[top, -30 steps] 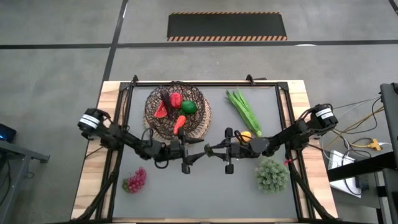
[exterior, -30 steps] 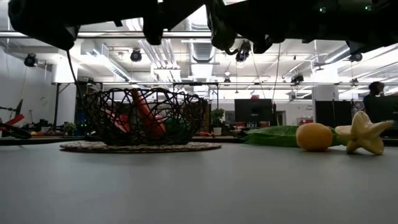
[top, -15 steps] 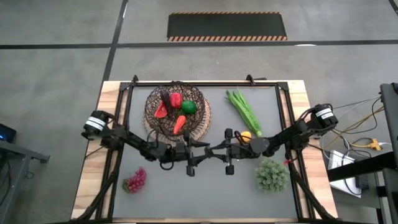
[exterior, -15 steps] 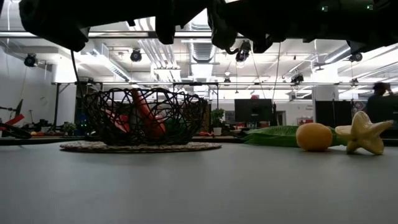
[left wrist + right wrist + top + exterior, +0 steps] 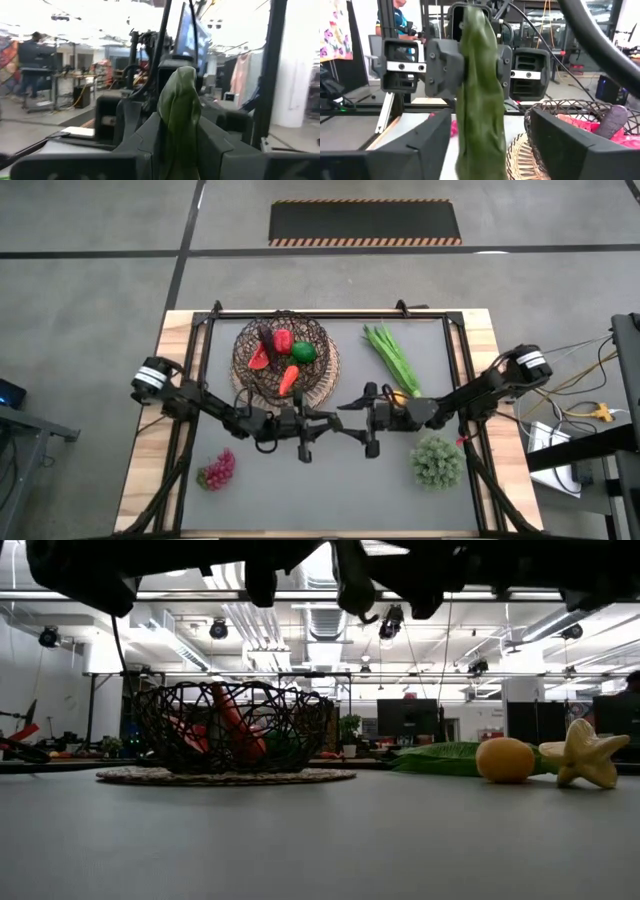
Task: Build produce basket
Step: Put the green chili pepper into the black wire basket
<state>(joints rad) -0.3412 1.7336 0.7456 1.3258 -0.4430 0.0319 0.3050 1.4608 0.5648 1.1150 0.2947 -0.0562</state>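
Cucumber [image 5: 179,120] passed: now clamped in left claw [image 5: 177,142], right claw [image 5: 485,137] released.

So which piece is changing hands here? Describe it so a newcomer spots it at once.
Just in front of the basket, above mid-table, the left gripper and right gripper meet. Between them hangs a long dull-green vegetable, pinched by the left; the only produce off the table.

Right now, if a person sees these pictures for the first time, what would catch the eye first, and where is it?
The two grippers meet above the middle of the table, with a long green vegetable between them: the left gripper is shut on it, while the right gripper has open fingers on each side of it. Behind them stands the basket, with red, green and orange produce inside. A yellow star-shaped fruit lies at the right side.
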